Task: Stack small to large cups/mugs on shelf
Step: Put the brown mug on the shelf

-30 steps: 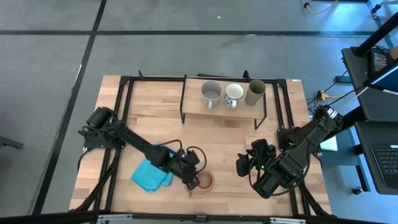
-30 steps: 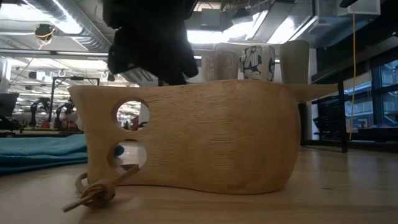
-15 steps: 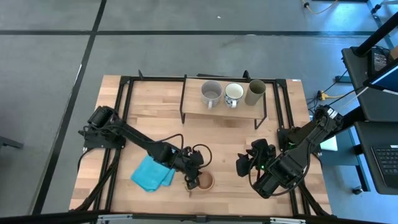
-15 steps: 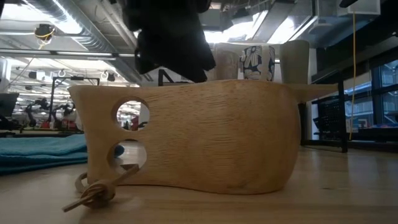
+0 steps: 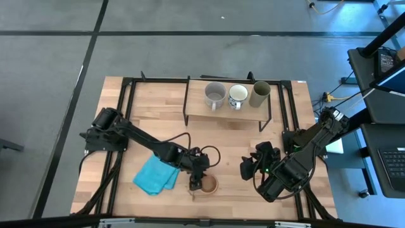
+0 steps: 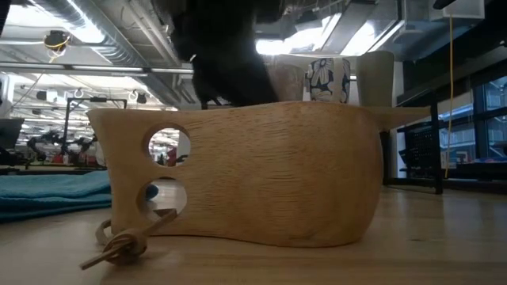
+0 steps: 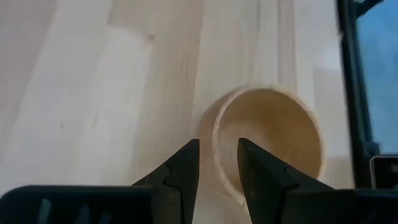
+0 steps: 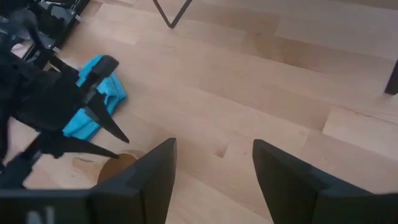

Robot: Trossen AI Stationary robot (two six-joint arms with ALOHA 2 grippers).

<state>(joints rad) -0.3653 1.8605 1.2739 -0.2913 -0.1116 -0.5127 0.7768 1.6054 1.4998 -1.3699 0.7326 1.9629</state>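
The small brown wooden cup (image 5: 208, 184) stands on its base near the table's front edge, its stub handle with two holes (image 6: 162, 170) toward the blue cloth. My left gripper (image 7: 217, 163) hovers open just over it, pointing down at a slant. One finger is outside the cup's near wall (image 7: 214, 140) and one over the hollow; no touch shows. On the shelf (image 5: 226, 113) at the back stand a grey mug (image 5: 215, 95), a white mug (image 5: 238, 95) and an olive tumbler (image 5: 259, 94). My right gripper (image 8: 214, 177) waits open to the cup's right.
A folded blue cloth (image 5: 155, 178) lies on the table just left of the wooden cup. Black frame rails (image 5: 126, 101) run along the table's left, right and far sides. Bare wood lies between the cup and the shelf.
My left gripper has moved toward the table's right edge, from beside the cup's handle to over its rim, and has rolled about its own axis. The wooden cup has stayed where it was.
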